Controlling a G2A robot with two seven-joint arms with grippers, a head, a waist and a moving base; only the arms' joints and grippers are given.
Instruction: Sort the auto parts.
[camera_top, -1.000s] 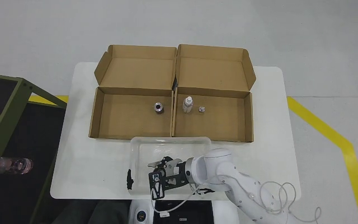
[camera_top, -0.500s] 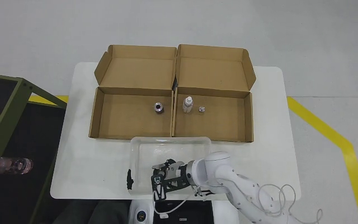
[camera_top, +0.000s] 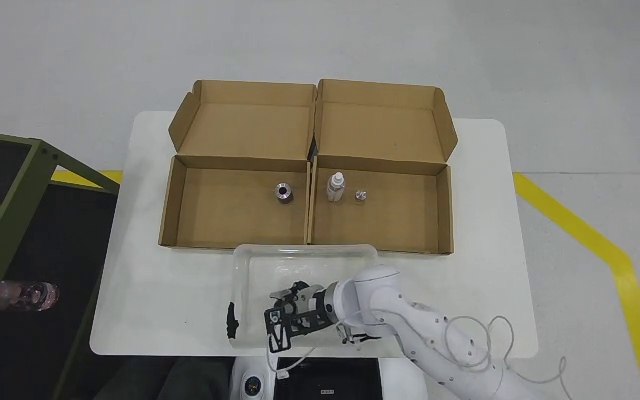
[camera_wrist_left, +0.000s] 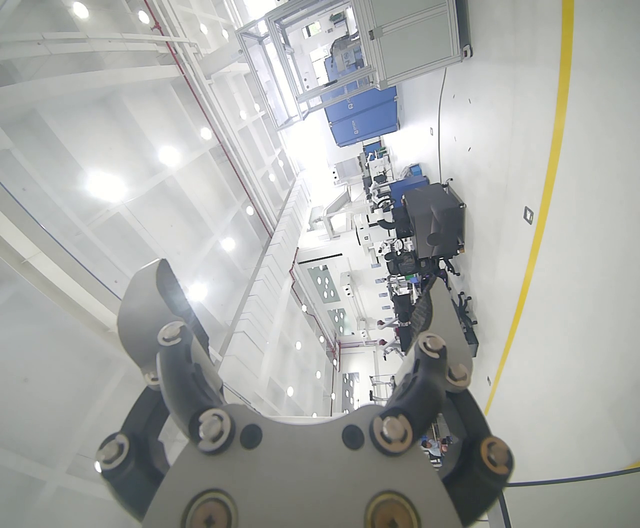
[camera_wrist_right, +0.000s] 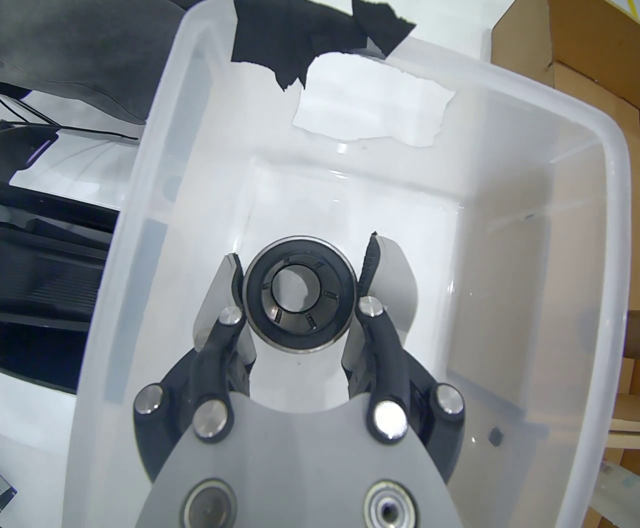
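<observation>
My right gripper (camera_wrist_right: 300, 282) is inside the clear plastic bin (camera_wrist_right: 614, 150), closing on a round black-and-metal ring part (camera_wrist_right: 300, 300) with a finger on each side. From above, the right gripper (camera_top: 284, 318) sits in the bin's (camera_top: 243, 262) near-left corner. Whether the part rests on the bin floor or hangs above it, I cannot tell. The left cardboard box (camera_top: 200, 212) holds a small metal cylinder (camera_top: 284, 191). The right box (camera_top: 410, 215) holds a white bottle-shaped part (camera_top: 337, 186) and a small silver piece (camera_top: 362, 196). My left gripper (camera_wrist_left: 295, 300) is open, holds nothing, and points out across the room.
Both boxes stand side by side behind the bin, lids folded back. Black tape (camera_wrist_right: 305, 30) and a white label (camera_wrist_right: 370, 100) stick to the bin's end wall. Bare white table (camera_top: 150, 290) lies to the left of the bin and to the right of the boxes.
The right gripper dipped slightly toward the table's near edge, then came back to about where it was in the bin's corner. The parts in the boxes have not moved.
</observation>
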